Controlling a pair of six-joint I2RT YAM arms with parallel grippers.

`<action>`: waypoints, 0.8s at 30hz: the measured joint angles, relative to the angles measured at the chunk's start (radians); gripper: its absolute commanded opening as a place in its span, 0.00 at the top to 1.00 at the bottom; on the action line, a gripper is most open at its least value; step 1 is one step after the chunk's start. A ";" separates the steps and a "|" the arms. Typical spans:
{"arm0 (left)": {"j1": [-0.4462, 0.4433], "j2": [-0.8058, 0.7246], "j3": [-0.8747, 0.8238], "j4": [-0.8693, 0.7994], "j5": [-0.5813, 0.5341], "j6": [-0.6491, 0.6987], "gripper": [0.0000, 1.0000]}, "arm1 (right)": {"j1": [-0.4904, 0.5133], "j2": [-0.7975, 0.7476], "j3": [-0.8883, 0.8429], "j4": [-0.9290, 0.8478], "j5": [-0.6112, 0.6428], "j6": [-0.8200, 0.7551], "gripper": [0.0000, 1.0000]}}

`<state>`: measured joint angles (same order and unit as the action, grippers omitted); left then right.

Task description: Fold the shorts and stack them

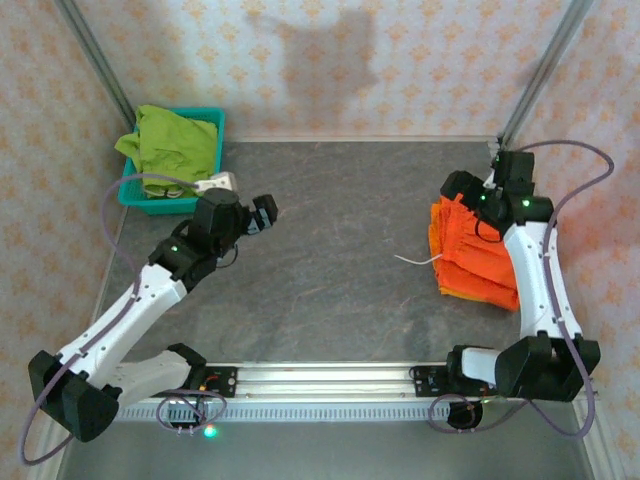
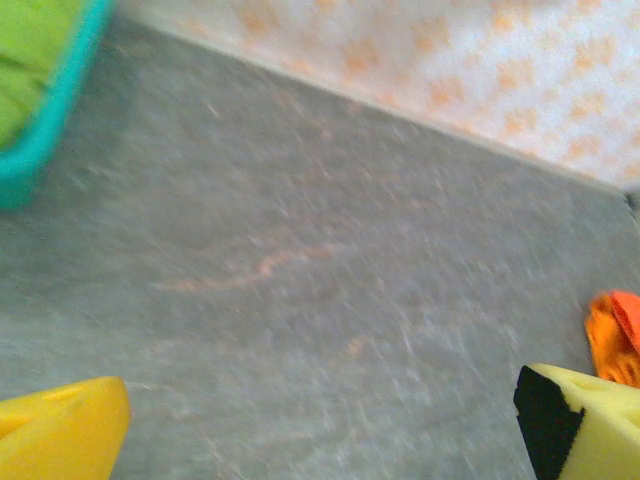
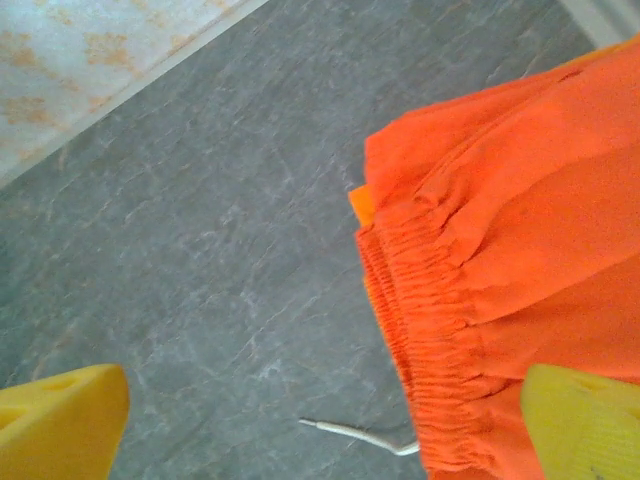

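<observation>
Top external: two orange shorts (image 1: 470, 255); one green shorts (image 1: 178, 142) in basket (image 1: 128, 193); left end effector (image 1: 262, 214), right end effector (image 3: 322, 425) spread.

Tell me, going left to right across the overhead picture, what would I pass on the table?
Teal basket holding the green shorts → left end effector → white drawstring → orange shorts.

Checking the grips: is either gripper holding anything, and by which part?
Nothing held: left gripper open over the table, right gripper open above the orange shorts.
</observation>
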<state>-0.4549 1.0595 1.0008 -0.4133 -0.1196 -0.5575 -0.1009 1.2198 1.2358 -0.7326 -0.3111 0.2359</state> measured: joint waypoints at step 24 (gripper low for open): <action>0.302 0.115 0.121 -0.122 -0.142 0.008 0.00 | 0.000 -0.537 -0.716 0.550 0.040 0.140 0.00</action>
<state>-0.1528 1.1744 1.1213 -0.5350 -0.2615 -0.5495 -0.1009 0.6823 0.5198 -0.1829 -0.2707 0.3756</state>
